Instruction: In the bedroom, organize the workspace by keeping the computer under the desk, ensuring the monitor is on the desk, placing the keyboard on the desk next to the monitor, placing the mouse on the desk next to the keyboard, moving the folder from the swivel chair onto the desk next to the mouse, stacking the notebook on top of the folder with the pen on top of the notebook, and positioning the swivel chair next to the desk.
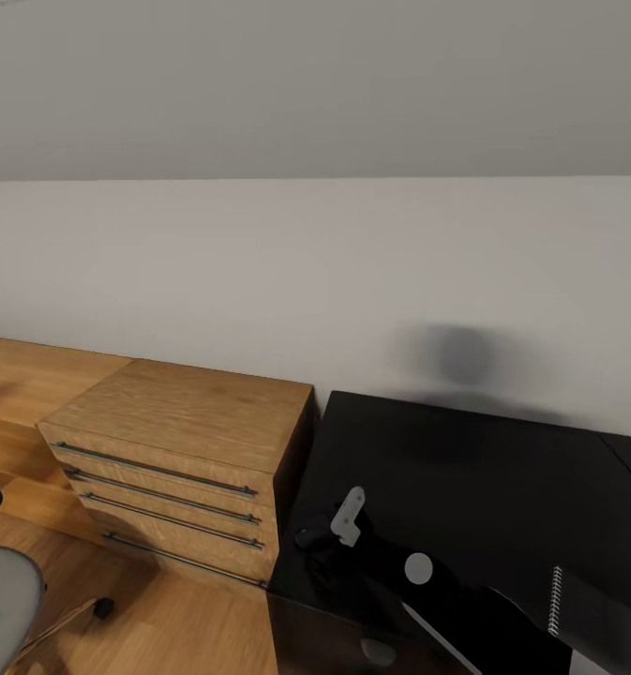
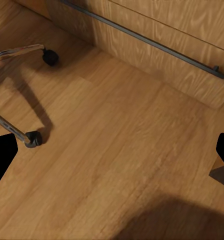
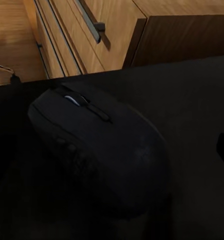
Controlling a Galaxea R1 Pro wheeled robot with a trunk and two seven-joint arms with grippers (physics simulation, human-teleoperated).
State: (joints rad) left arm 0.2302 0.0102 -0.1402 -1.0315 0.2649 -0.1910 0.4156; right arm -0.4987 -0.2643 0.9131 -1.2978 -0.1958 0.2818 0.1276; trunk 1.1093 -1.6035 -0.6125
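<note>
On the black desk (image 1: 503, 469), near its left edge, the mouse (image 3: 99, 150) lies flat directly beneath the right gripper (image 1: 329, 534), its buttons and scroll wheel facing up in the right wrist view. The right arm reaches across the desktop toward that corner, and whether its fingers are spread or closed around the mouse cannot be told from these pictures; only one dark fingertip shows at the frame's edge. The placement appears to serve the task's call for a mouse on the desk, though no keyboard or monitor is visible beside it. At the desk's near right, a spiral-bound notebook (image 1: 563, 605) waits. Just left of the desk stands a wooden drawer unit (image 1: 184, 450) with long bar handles, on a wooden floor (image 2: 112, 150). The left gripper (image 2: 112, 155) hangs low over that floor with fingers spread wide and empty, close to the swivel chair (image 1: 1, 581), whose castors and chrome legs show nearby.
</note>
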